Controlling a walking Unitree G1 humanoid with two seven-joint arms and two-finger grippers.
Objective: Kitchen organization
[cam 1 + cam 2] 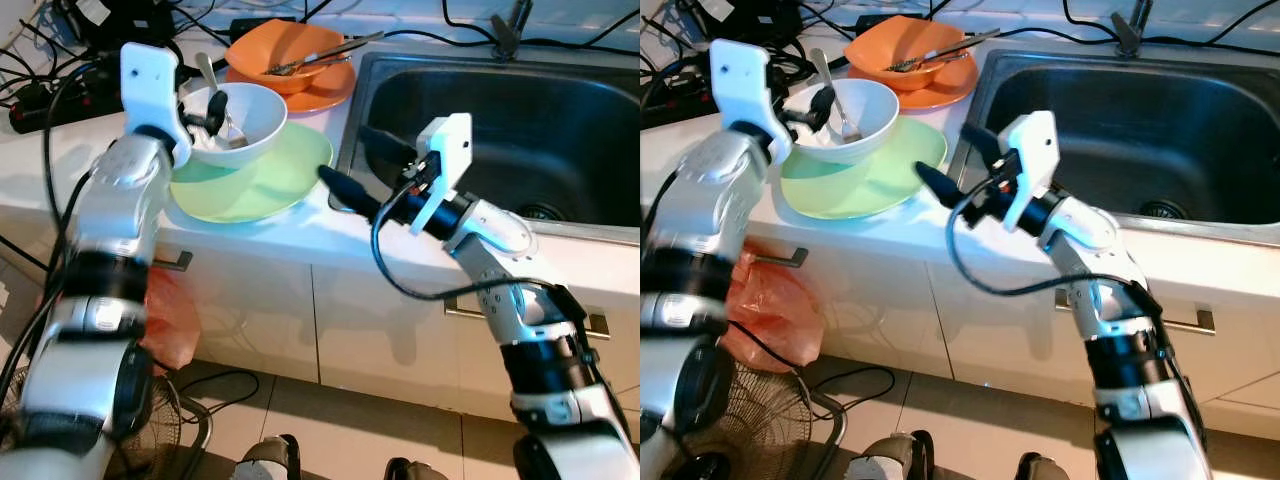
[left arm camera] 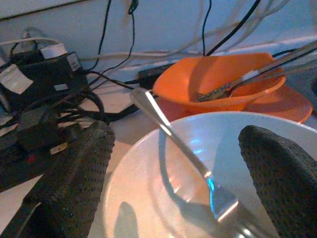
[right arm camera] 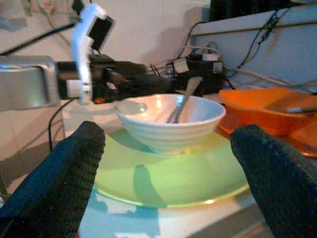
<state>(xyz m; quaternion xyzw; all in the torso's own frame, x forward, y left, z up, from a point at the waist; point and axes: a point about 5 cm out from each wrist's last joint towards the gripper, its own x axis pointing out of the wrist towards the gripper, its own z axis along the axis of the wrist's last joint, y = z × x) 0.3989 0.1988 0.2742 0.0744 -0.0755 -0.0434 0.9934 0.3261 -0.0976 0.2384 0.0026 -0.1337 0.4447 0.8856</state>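
White bowl (image 1: pixel 240 120) sits on green plate (image 1: pixel 262 180) near counter (image 1: pixel 300 235) front edge, beside sink (image 1: pixel 500 110) left rim; we see fork (image 2: pixel 183 153) leaning inside it. Our left gripper (image 1: pixel 205 112) at bowl's near-left rim, fingers (image 2: pixel 74 178) spread wide, one outside wall, other over interior, not gripping. Our right gripper (image 1: pixel 350 165) hovers over counter strip between plate and sink, fingers (image 3: pixel 64 178) wide apart, aimed at bowl. Orange bowl (image 1: pixel 285 52) with utensils (image 1: pixel 320 55) on orange plate (image 1: pixel 325 92) toward back edge. Cables, power strips (image 2: pixel 34 129) at back left.
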